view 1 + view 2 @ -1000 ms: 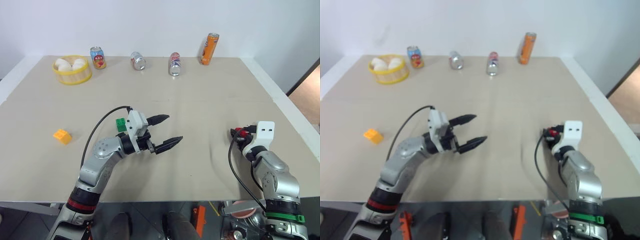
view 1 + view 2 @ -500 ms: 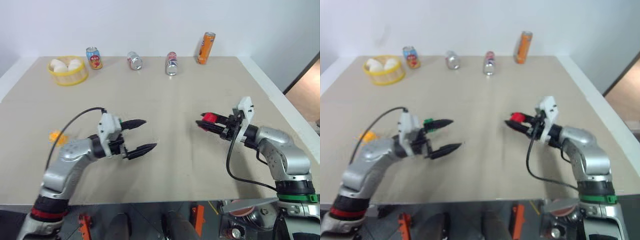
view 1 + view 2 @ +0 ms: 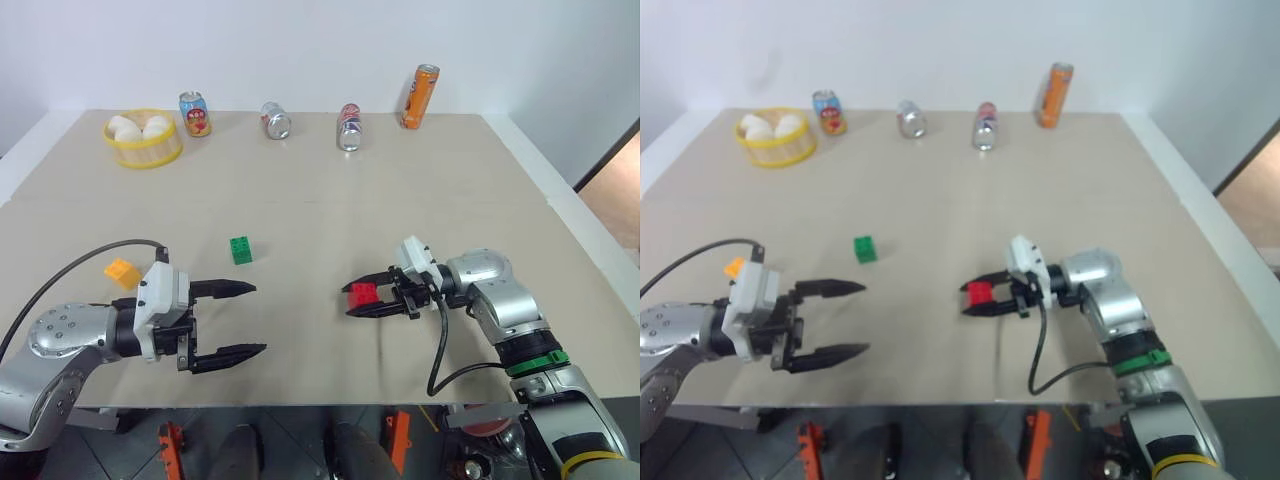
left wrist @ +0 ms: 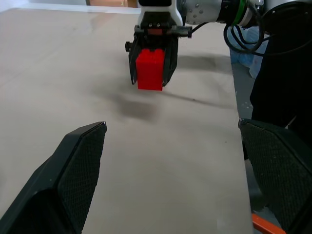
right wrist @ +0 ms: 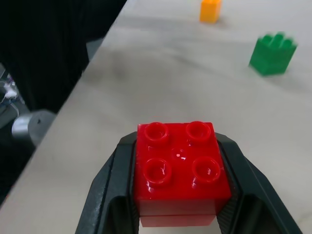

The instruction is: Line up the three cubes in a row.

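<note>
Stretching beige and mostly bare, the worktop (image 3: pixel 330 190) keeps broad open room at its middle, with a white wall behind. Along the far edge stand a yellow basket of eggs (image 3: pixel 145 140) and 4 cans (image 3: pixel 419 97). The left gripper (image 3: pixel 228 320) hovers near the front edge, jaws wide. The right gripper (image 3: pixel 362 297) clamps the red cube (image 3: pixel 362 294) just above the surface. The green cube (image 3: pixel 241 249) lies left of centre, the orange-yellow cube (image 3: pixel 120 271) further left.

silver arms (image 3: pixel 70 335), black hands (image 3: pixel 224 320), black cables (image 3: pixel 437 345)
</note>
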Motion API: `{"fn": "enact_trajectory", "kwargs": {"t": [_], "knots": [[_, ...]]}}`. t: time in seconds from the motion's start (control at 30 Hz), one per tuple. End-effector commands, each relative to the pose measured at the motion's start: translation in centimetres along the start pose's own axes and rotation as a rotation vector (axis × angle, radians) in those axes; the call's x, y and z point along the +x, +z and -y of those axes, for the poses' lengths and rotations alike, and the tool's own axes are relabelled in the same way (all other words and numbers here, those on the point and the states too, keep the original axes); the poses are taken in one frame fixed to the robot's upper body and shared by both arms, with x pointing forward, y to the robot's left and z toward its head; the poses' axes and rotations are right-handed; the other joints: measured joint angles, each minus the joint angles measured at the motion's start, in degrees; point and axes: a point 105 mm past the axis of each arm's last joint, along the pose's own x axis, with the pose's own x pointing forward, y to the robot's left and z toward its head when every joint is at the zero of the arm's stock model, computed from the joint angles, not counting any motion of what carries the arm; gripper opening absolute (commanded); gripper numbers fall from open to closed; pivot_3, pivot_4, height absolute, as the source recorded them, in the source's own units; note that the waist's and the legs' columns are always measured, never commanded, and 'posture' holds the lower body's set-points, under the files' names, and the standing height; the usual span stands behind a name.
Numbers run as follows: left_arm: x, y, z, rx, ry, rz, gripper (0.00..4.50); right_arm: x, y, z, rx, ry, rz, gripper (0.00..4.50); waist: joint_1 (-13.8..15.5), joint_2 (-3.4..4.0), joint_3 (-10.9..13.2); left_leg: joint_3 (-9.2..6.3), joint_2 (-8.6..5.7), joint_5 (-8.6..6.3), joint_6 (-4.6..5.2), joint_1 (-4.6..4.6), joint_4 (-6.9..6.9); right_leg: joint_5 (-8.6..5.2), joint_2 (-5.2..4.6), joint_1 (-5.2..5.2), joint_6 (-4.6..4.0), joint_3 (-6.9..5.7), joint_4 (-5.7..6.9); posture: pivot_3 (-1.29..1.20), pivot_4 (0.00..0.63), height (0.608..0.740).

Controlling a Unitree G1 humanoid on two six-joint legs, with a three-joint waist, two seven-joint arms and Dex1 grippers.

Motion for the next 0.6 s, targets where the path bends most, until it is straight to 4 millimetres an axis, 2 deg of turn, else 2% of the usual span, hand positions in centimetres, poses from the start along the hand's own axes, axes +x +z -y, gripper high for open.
{"fn": "enact_trajectory", "kwargs": {"t": [0.03, 0.33, 0.6], "knots": [[-0.1, 1.1, 0.0, 0.06, 0.016, 0.013, 4.5, -0.1, -0.1, -0.1, -0.056, 0.043, -0.018, 1.3, 0.0, 0.0, 0.0, 0.0, 0.02, 0.0, 0.0, 0.0, 0.0, 0.01, 0.02, 0.0, -0.01, 0.0, 0.0, 0.0, 0.15, 0.74], [0.1, 1.2, -0.3, 0.058, 0.021, 0.016, 4.5, 0.0, -1.8, -0.7, -0.039, 0.077, -0.044, 1.3, 0.0, 0.01, 0.0, 0.01, 0.05, 0.0, 0.0, 0.02, 0.0, 0.01, 0.06, 0.0, -0.03, 0.01, 0.01, 0.0, 0.15, 0.74], [0.5, 1.6, -0.7, 0.06, 0.023, 0.029, 4.5, 0.1, -2.3, -1.0, -0.039, 0.089, -0.056, 1.3, 0.0, 0.0, 0.0, 0.04, 0.04, 0.0, 0.0, 0.03, 0.0, 0.02, 0.06, 0.01, -0.04, 0.04, 0.02, 0.0, 0.15, 0.74]]}}
